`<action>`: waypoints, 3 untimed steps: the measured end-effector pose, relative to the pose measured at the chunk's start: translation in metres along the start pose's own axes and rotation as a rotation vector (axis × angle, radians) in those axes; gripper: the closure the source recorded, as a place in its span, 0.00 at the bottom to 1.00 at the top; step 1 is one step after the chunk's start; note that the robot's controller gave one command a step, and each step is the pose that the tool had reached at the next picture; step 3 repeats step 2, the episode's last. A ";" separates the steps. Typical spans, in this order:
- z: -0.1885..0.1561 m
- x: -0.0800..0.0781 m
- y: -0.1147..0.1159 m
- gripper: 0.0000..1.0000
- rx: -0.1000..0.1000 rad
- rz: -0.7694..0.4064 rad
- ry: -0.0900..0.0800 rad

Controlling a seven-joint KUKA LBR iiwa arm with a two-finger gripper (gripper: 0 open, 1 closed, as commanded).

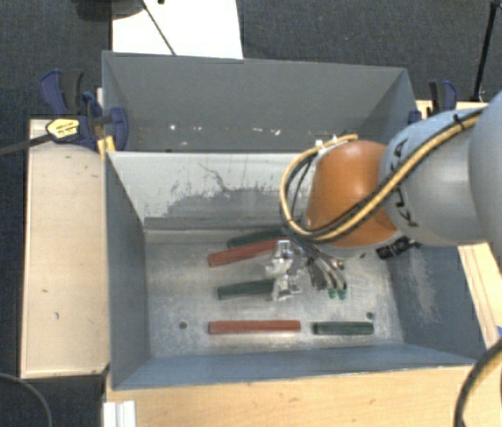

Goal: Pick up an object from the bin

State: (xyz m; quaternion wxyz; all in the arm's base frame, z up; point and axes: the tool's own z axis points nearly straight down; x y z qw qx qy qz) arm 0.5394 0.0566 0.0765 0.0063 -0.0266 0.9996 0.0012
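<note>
Grey metal walls of the bin [126, 265] slope down to a flat floor. On the left lies a red-brown stick [238, 255], with a dark green stick [242, 289] just in front of it and a long red stick [253, 326] nearer the front wall. The gripper [285, 278] hangs low by the right ends of the first two. I cannot tell if it grips anything. A short dark green stick [343, 328] lies at the front right.

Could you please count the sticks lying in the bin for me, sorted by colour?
Red-brown sticks: 2, one by the near wall, one mid-bin.
Dark green sticks: 3, one by the near wall, one mid-bin, one farther back.
Total: 5 in sight; the arm may hide more.
</note>
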 end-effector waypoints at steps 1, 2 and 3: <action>0.000 0.000 0.000 1.00 0.000 0.001 0.000; -0.156 -0.013 0.004 1.00 0.001 0.013 0.006; -0.156 -0.013 0.004 1.00 0.001 0.013 0.006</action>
